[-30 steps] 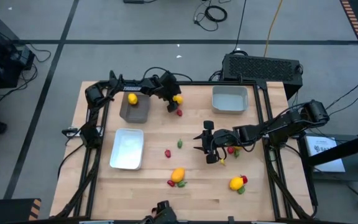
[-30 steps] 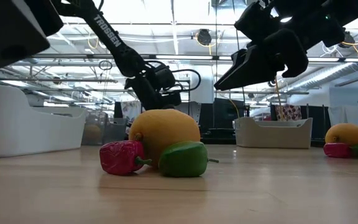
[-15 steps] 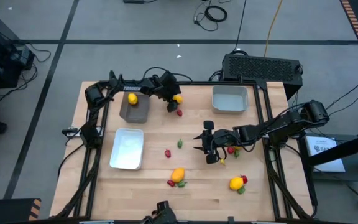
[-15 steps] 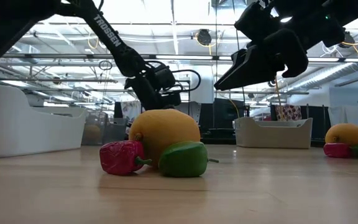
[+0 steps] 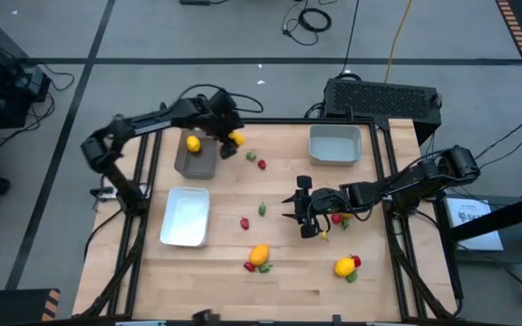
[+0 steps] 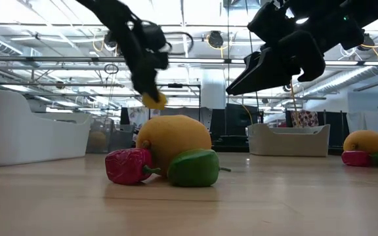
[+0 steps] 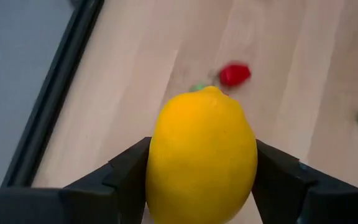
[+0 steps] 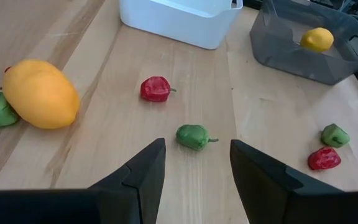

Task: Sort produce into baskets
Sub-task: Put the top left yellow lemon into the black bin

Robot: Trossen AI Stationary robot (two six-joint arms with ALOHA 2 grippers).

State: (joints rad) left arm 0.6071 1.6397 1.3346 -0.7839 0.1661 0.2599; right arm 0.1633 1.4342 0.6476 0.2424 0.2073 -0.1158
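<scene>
The big wooden table (image 5: 279, 263) is sitting on a grey floor with cables. The grey-brown plastic basket (image 5: 196, 159) is holding one yellow lemon-shaped fruit (image 5: 192, 143). Beside it, the left gripper (image 5: 228, 145) is squeezing another yellow lemon (image 7: 201, 158) tight, up off the table. The right gripper (image 8: 193, 163) is hanging partly open over a small green piece (image 8: 193, 137) mid-table.
</scene>
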